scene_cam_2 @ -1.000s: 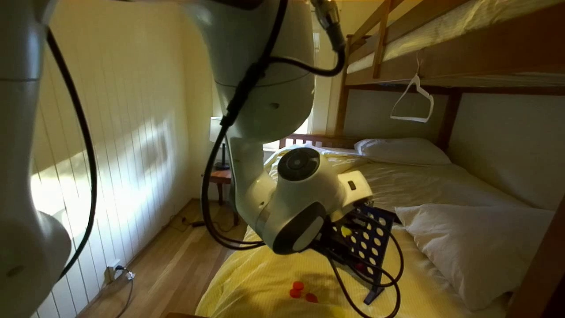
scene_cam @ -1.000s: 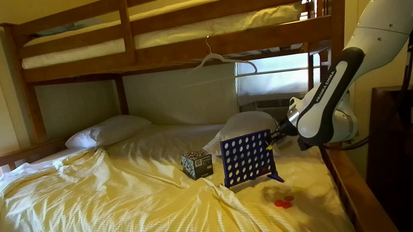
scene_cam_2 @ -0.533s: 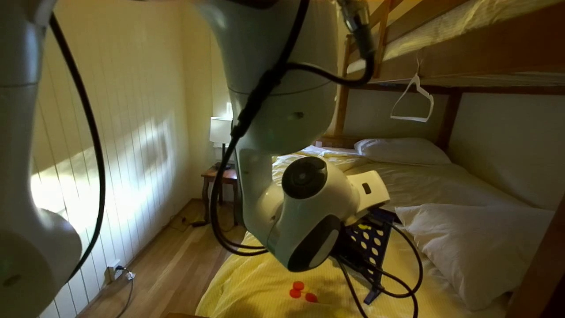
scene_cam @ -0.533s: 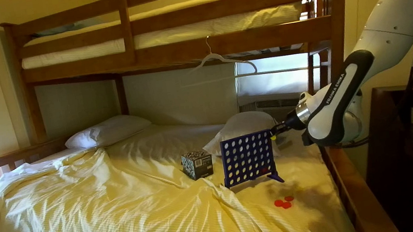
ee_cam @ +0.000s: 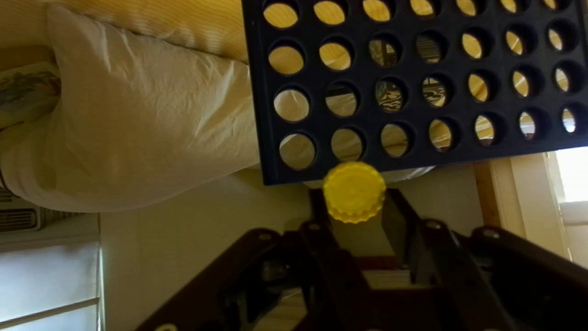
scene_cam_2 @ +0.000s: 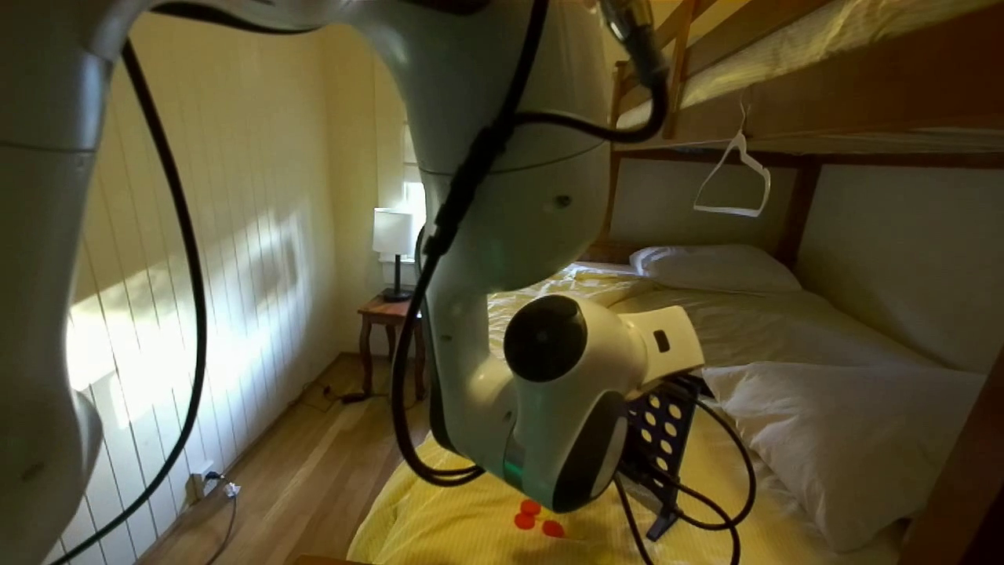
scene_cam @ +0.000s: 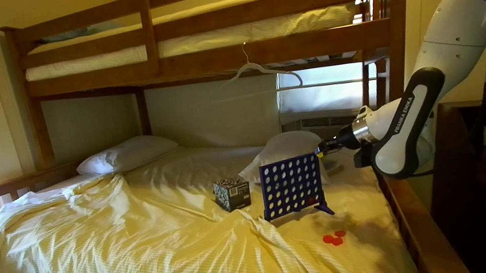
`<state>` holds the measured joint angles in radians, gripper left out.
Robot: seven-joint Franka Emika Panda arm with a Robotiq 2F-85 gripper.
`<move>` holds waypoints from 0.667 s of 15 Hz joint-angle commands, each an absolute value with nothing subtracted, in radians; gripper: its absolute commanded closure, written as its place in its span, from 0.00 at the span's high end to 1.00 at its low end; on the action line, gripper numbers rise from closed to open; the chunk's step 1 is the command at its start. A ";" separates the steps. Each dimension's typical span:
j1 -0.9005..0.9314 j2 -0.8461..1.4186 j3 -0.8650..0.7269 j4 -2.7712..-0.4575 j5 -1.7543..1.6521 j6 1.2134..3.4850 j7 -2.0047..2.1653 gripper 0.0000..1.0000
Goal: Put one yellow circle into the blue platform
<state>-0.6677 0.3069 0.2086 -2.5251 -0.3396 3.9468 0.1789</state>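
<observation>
The blue platform (scene_cam: 287,160) stands upright on the bed; it also shows in an exterior view (scene_cam_2: 685,430) behind the arm. In the wrist view, which is upside down, its holed face (ee_cam: 409,69) fills the upper right. My gripper (scene_cam: 320,148) is shut on a yellow circle (scene_cam: 320,154), at the height of the platform's top corner nearest the arm. In the wrist view the yellow circle (ee_cam: 354,192) sits flat-faced between the fingertips (ee_cam: 356,202) and overlaps the platform's top edge near the second hole column. I cannot tell whether they touch. A red disc (scene_cam: 312,200) shows low in the platform.
Several red discs (scene_cam: 333,239) lie on the yellow bedding, also seen in an exterior view (scene_cam_2: 529,518). A dark patterned box (scene_cam: 232,194) stands beside the platform. A pillow (scene_cam: 292,146) lies behind it. A hanger (scene_cam: 249,67) hangs from the upper bunk rail.
My gripper has risen with the yellow circle, from beside the platform's upper holes to its top edge level, and the arm has drawn back somewhat. The platform has not moved.
</observation>
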 commanded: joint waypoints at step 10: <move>-0.454 0.331 0.005 -2.414 -0.403 3.941 0.415 0.10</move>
